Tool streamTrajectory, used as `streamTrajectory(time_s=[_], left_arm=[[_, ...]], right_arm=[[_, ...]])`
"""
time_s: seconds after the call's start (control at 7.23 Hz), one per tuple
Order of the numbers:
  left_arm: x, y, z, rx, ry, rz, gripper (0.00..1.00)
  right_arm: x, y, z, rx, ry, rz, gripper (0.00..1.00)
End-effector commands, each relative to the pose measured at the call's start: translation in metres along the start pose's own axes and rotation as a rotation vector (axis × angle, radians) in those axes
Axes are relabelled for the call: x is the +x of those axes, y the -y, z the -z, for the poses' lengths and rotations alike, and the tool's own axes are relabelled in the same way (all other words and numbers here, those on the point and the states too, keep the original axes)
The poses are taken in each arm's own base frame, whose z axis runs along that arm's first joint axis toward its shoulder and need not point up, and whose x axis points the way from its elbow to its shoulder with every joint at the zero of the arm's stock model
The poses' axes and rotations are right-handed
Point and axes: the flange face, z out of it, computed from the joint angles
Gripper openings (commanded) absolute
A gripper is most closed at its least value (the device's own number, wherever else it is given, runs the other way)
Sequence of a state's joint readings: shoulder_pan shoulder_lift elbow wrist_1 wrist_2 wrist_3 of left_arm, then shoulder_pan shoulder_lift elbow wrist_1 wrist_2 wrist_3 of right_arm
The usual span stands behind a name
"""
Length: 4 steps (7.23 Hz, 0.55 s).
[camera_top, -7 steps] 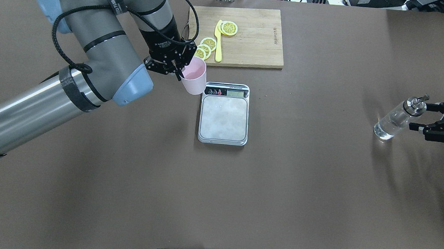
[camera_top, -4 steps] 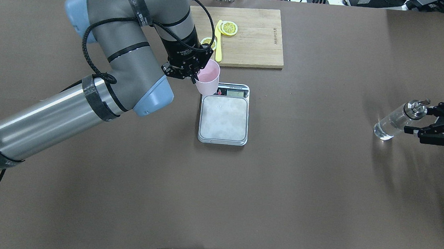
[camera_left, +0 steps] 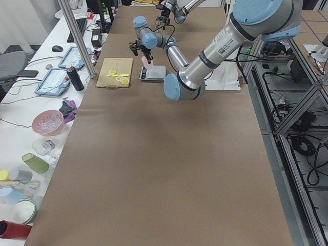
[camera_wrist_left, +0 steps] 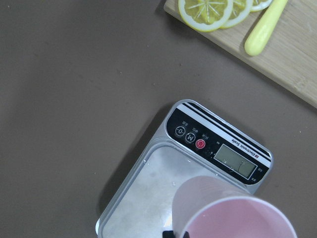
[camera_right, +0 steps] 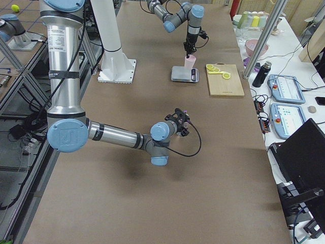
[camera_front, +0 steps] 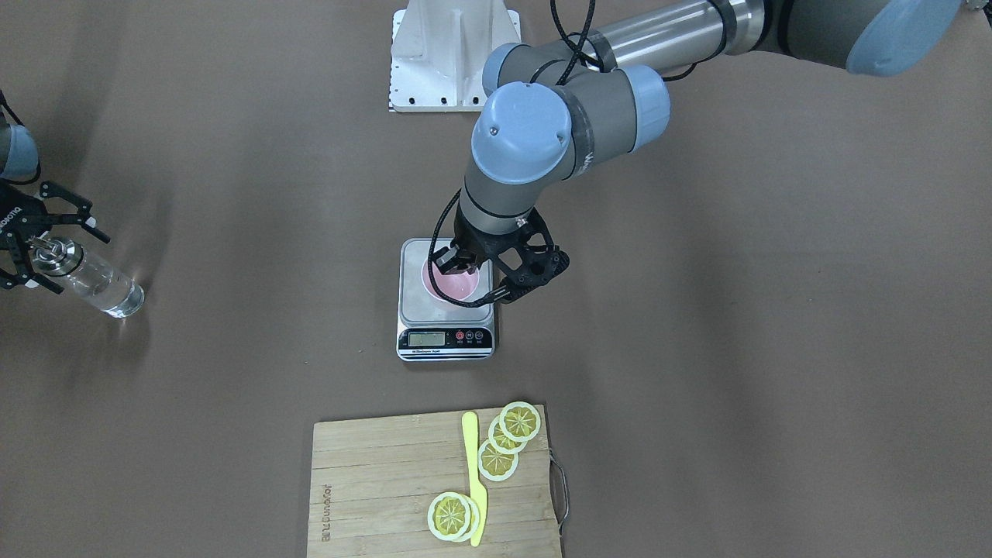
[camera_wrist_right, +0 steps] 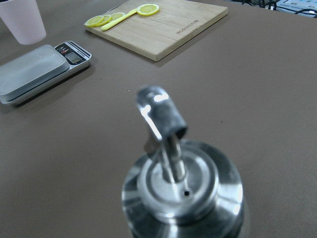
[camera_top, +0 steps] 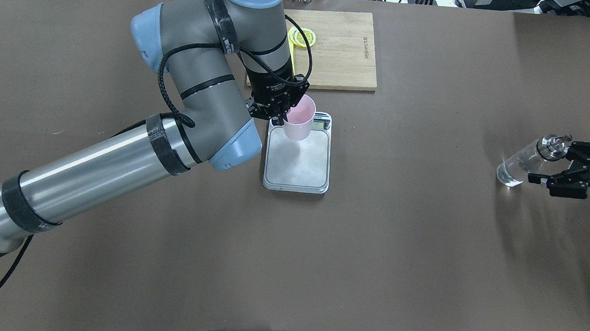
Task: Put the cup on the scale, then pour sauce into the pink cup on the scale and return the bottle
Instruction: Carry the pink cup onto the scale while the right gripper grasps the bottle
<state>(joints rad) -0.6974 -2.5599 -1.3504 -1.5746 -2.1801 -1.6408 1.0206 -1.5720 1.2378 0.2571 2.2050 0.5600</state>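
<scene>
Left gripper [camera_top: 283, 114] was seen clamped on the cup's [camera_top: 298, 120] rim, one finger inside, one outside. Cup was held upright over the scale [camera_top: 298, 161], above the platform end nearest the display; contact with the platform could not be confirmed. Right gripper [camera_top: 549, 161] was spread apart, fingers straddling the bottle's [camera_top: 519, 164] silver pourer top, not closed on it. Bottle was stood on the table [camera_top: 424, 247], well apart from the scale. Lemon slices [camera_front: 500, 449] and a yellow knife [camera_front: 474, 480] were laid on the cutting board [camera_front: 372, 496] beyond the scale.
</scene>
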Motion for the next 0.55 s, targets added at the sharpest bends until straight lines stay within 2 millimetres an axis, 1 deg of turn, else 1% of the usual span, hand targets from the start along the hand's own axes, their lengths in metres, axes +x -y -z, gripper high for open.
streamTrajectory(time_s=[0.0, 0.41], left_arm=[[0.002, -0.019, -0.017, -0.006, 0.001, -0.029, 0.0], [0.003, -0.019, -0.035, 0.008, -0.017, -0.051, 0.0]], right_arm=[[0.003, 0.005, -0.006, 0.027, -0.023, 0.013, 1.0], [0.004, 0.011, -0.012, 0.053, -0.043, 0.023, 1.0]])
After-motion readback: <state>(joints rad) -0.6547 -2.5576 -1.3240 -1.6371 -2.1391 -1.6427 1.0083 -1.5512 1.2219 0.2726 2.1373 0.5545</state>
